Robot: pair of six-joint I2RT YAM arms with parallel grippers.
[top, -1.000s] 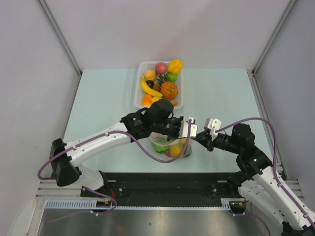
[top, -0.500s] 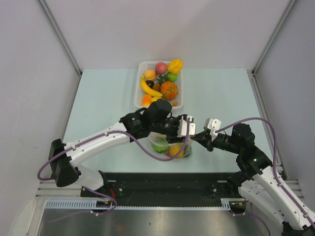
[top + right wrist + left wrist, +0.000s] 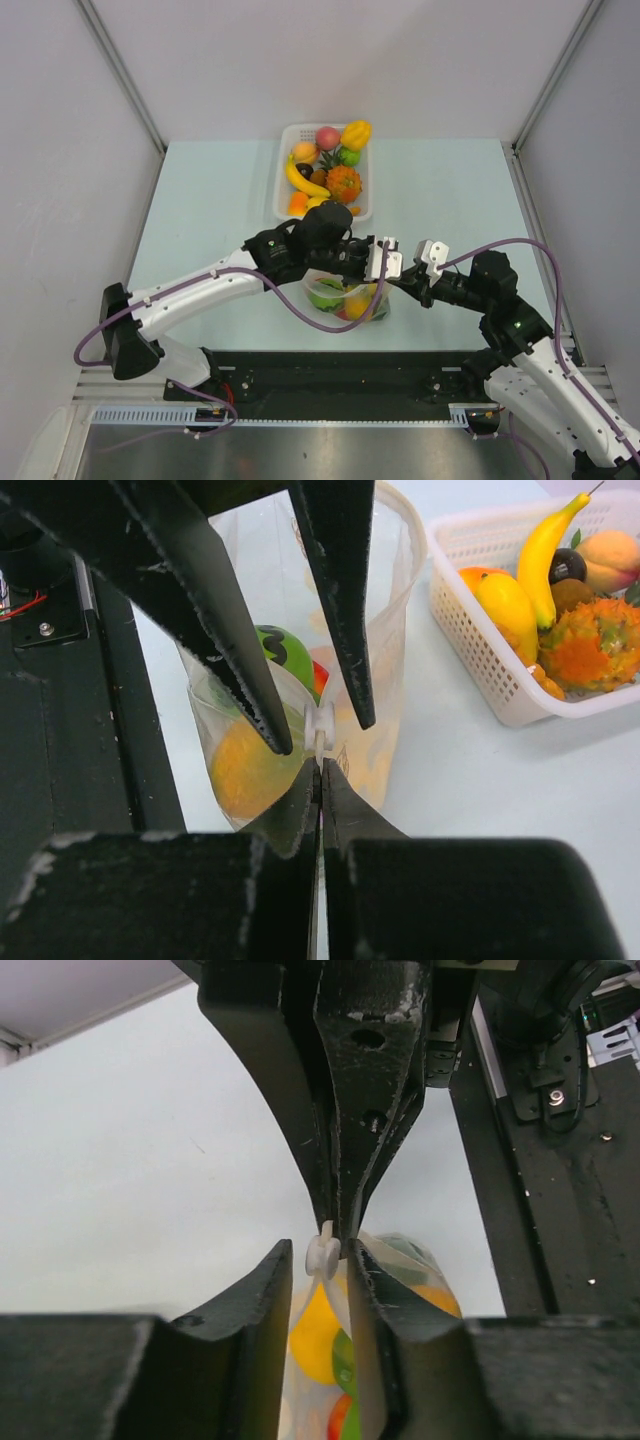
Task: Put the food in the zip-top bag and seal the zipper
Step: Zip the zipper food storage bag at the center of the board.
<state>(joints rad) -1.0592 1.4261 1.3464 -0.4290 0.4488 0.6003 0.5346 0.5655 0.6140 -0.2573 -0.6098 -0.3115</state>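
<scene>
The zip-top bag [image 3: 345, 298] stands at the table's near edge, with food [image 3: 245, 770] in red, green, yellow and orange showing through its wall. My right gripper [image 3: 320, 765] is shut on the bag's top edge, just beside the white slider of the zipper [image 3: 320, 723]. My left gripper [image 3: 320, 1260] faces it from the other side. Its jaws stand a little apart with the slider [image 3: 322, 1253] between the fingertips. In the top view the two grippers meet above the bag's right end [image 3: 392, 276]. More food [image 3: 330, 165] lies in the white basket.
The white slotted basket [image 3: 283, 190] stands behind the bag at the table's middle back, holding a banana [image 3: 303, 180], a peach and other toy fruit. A black base rail [image 3: 330, 370] runs along the near edge, close to the bag.
My left gripper shifted slightly left and back right at the bag's mouth. The right arm and the bag stayed in place.
</scene>
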